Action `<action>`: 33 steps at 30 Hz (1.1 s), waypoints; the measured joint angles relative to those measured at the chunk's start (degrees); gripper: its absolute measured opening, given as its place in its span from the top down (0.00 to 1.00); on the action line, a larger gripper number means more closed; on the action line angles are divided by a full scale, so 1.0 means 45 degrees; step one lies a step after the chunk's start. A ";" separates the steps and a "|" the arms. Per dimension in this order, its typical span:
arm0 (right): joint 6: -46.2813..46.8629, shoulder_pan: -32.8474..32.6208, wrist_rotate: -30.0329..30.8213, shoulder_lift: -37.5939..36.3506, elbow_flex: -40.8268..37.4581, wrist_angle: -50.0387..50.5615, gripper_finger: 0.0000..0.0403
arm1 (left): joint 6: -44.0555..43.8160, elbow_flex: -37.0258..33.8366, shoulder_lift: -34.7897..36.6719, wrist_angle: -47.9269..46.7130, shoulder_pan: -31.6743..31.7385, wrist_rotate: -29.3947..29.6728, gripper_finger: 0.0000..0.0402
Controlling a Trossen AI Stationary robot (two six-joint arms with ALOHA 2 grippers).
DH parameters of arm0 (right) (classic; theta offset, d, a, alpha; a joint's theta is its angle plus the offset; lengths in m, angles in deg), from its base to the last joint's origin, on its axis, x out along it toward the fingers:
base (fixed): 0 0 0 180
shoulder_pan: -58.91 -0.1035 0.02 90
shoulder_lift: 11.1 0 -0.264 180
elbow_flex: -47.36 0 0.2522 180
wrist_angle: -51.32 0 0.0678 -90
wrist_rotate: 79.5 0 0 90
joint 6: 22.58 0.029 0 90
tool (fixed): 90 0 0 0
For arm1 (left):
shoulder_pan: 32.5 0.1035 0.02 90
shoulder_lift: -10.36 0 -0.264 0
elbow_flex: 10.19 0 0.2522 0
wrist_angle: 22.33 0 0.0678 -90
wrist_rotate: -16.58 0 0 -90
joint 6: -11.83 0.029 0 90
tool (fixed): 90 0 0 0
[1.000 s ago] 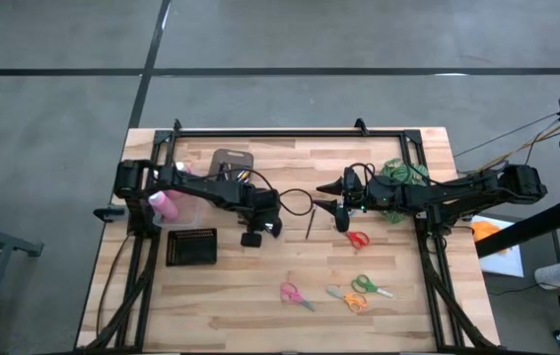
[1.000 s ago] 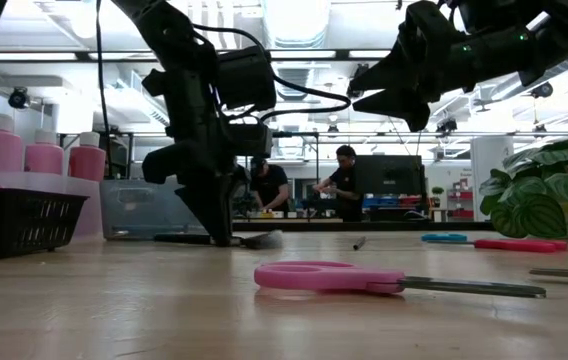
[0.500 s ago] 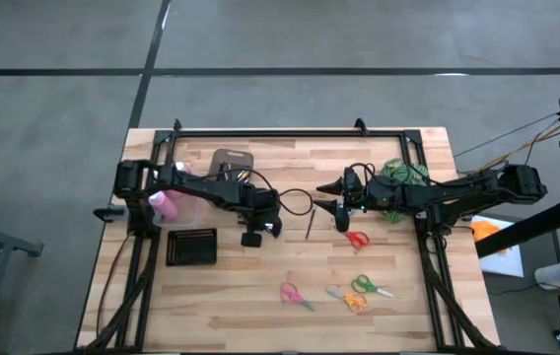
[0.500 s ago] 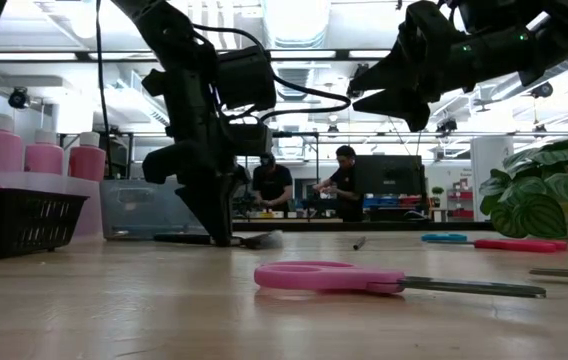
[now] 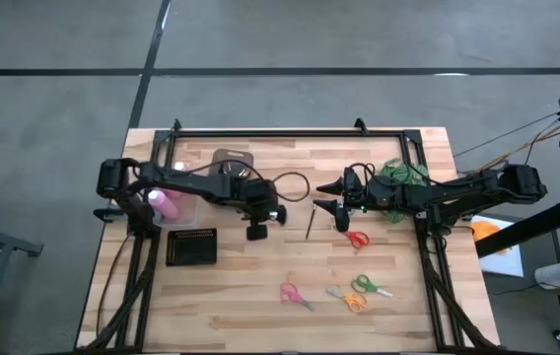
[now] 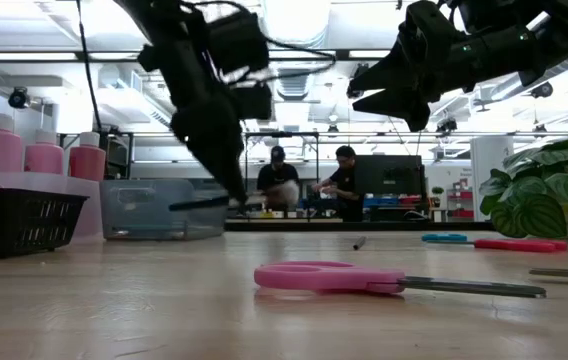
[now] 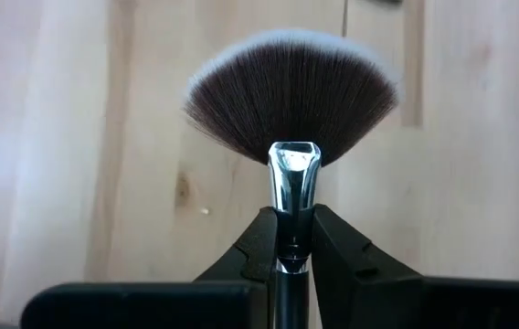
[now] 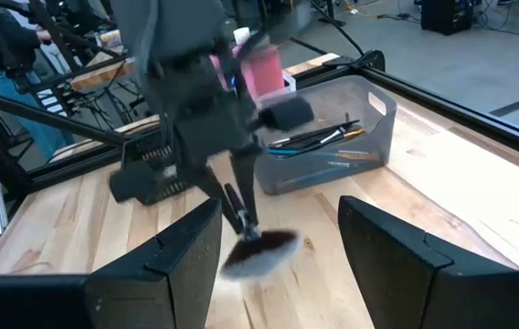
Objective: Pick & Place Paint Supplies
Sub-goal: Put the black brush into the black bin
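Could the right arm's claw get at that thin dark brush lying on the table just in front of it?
Probably yes. The right claw hangs open and empty above the table, right beside the thin brush, with bare wood around it. The left claw, holding the fan brush, is off to the side.

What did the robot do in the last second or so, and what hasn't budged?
The left hand, shut on the fan brush, lifted it off the table; earlier its tip was down at the wood, and now the brush hangs in the air. The arm also shifted slightly. The right hand stayed open and raised in the same spot. The scissors, pink bottles, clear bin and plant did not move.
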 joint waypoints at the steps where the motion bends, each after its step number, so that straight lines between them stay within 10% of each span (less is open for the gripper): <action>1: 0.0000 -0.0002 0.0000 0.0001 0.0000 0.0016 0.46 | -0.0217 0.0005 0.0149 0.0030 0.0000 0.0080 0.90; 19: 0.0000 0.0002 0.0000 0.0000 0.0000 0.0005 0.46 | -0.7732 0.0010 0.5110 -0.2976 0.0396 0.6036 0.90; 33: 0.0000 -0.0001 0.0000 0.0001 0.0000 0.0004 0.46 | -1.0481 -0.0853 0.4196 -0.3832 0.3022 0.5420 0.90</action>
